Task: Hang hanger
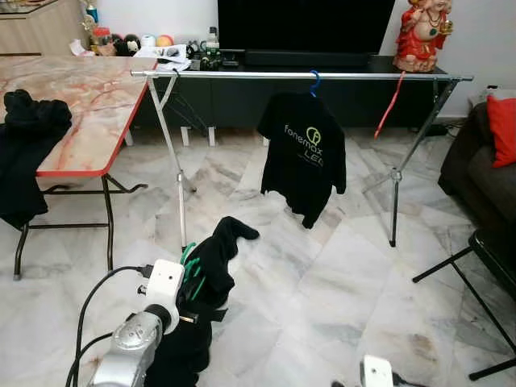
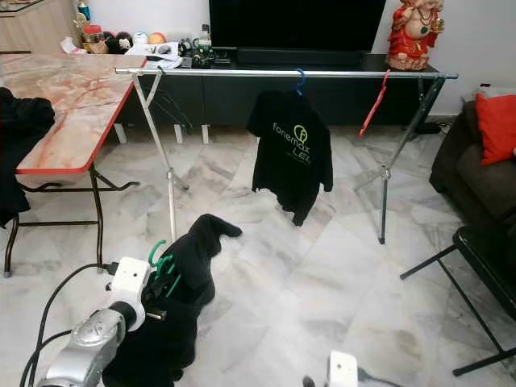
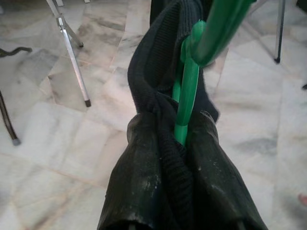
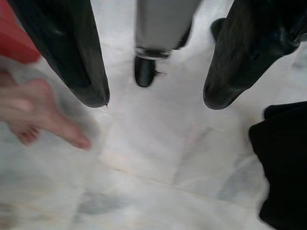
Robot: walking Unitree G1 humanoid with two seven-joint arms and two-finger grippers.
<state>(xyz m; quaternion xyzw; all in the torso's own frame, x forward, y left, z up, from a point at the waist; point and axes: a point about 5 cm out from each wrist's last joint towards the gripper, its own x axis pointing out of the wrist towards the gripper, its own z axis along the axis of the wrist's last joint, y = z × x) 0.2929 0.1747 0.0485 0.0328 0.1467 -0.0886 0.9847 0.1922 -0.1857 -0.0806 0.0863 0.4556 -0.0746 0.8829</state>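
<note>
While left jaws (image 3: 184, 139) pinch 1 green hanger (image 3: 192, 86) w/ dark garment (image 1: 214, 258) (right jaws (image 4: 156, 98) spread), rail (image 1: 298, 75) holds 3 hangers.

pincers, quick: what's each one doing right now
Left pincer: shut on the green hanger with a dark garment on it.
Right pincer: open, holding nothing, above the floor.

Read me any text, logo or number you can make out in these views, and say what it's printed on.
"fonemax": printed in light green on the chest of the black T-shirt hanging from the drying rack rail.
A round logo sits above that word, and a smaller line below it is too blurred to read.
Items on the TV console are too small to read.
</note>
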